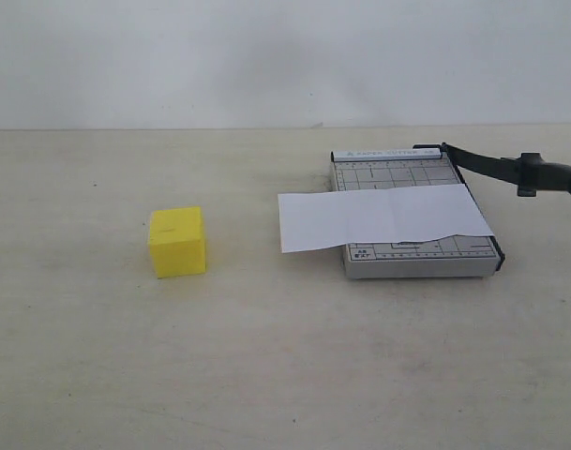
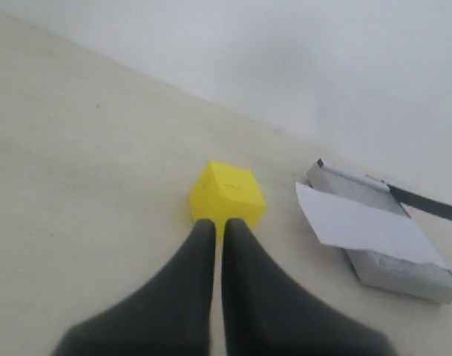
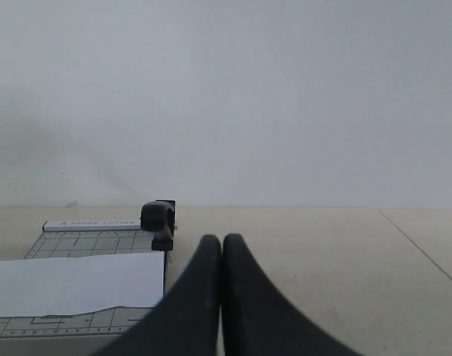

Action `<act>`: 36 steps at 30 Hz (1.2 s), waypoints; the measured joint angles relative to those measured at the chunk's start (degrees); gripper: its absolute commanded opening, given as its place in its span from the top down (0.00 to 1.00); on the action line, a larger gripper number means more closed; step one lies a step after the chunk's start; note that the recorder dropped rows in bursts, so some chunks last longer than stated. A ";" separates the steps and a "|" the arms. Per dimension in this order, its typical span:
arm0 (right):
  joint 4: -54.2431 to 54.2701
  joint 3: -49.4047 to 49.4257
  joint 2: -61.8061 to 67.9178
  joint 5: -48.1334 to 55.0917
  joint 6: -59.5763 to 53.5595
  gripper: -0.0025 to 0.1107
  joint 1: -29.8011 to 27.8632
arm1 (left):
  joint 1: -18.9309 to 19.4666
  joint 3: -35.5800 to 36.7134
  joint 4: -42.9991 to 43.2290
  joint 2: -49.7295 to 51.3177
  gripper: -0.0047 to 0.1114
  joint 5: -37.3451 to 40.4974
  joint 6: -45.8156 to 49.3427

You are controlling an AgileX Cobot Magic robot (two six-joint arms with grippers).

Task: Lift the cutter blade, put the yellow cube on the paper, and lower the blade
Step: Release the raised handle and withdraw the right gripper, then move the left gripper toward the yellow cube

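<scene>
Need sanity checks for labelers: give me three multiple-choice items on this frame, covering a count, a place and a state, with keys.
1. How many sheets of paper lie on the trimmer base?
A. One
B. Two
C. Three

2. Where is the yellow cube?
A. On the paper
B. On the bare table, apart from the trimmer base
C. Stacked on a second cube

3. How does the cutter blade stand?
A. Flat along the base's edge, over the paper
B. Detached, lying beside the cube
C. Swung up from its hinge, off the base's edge

Key:
1 A: a single white sheet spans the base.
2 B: in the exterior view the cube sits alone on the table, with a clear gap to the paper.
3 C: the black arm leaves the far corner and juts out past the base instead of lying along it.
</scene>
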 measured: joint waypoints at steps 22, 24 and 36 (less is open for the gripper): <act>0.00 0.00 0.00 0.00 0.00 0.98 0.00 | 0.00 0.00 -7.96 0.00 0.92 -27.40 -15.18; 0.00 0.00 0.00 0.00 0.00 0.98 0.00 | 0.00 0.00 -7.96 0.00 0.92 -27.40 -16.36; 0.00 0.00 0.00 -0.11 0.00 0.98 0.00 | -1.58 -10.75 20.51 0.00 0.86 -17.26 -28.28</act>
